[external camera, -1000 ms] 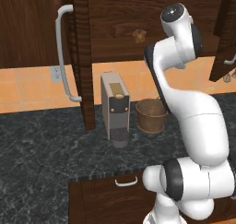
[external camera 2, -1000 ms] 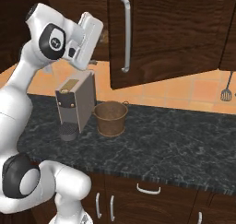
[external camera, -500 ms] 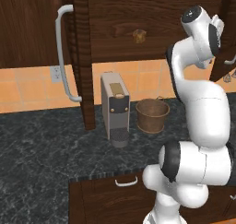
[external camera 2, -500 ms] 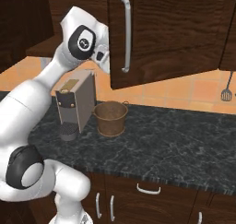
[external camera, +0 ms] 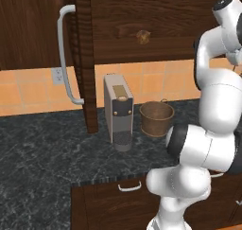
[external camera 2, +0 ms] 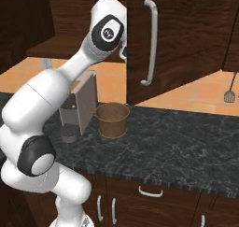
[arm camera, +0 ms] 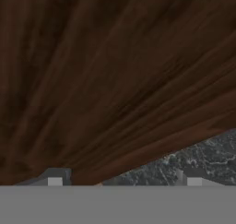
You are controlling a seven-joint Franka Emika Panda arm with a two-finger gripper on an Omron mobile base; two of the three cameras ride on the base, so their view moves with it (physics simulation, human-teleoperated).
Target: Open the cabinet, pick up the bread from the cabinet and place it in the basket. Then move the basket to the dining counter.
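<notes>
Left base view first. The cabinet [external camera: 165, 16] is open, its door [external camera: 84, 58] swung out edge-on with the long silver handle [external camera: 66, 58] facing left. The bread [external camera: 142, 36] sits on the shelf inside, up above the coffee machine [external camera: 118, 111]. The basket [external camera: 156, 118] stands on the black bench [external camera: 42, 148] just to the right of that machine, with nothing in it that I can see. My arm [external camera: 215, 82] goes up the right side, with the wrist at about shelf height. So the bun lies to the left of my hand and deeper into the cabinet. It's round, so there's no long axis to line up with, and I'd guess the next move needs a swing left and then a reach in.

Right base view: here my wrist [external camera 2: 107, 31] is right against the edge of the other open door [external camera 2: 186, 34], the one with the curved handle [external camera 2: 150, 44]. The basket [external camera 2: 112, 120] is directly below it. This side gives me that tight spot at the door, while the left side gives me the bun itself.

Hand view: dark wood grain very close up, with a wedge of bench [arm camera: 203, 158] at lower right. I can't tell for sure which panel it is. My two tips [arm camera: 54, 180] stand well apart with nothing between them, so the jaws are spread and empty. They're aimed at wood, not at bread.
</notes>
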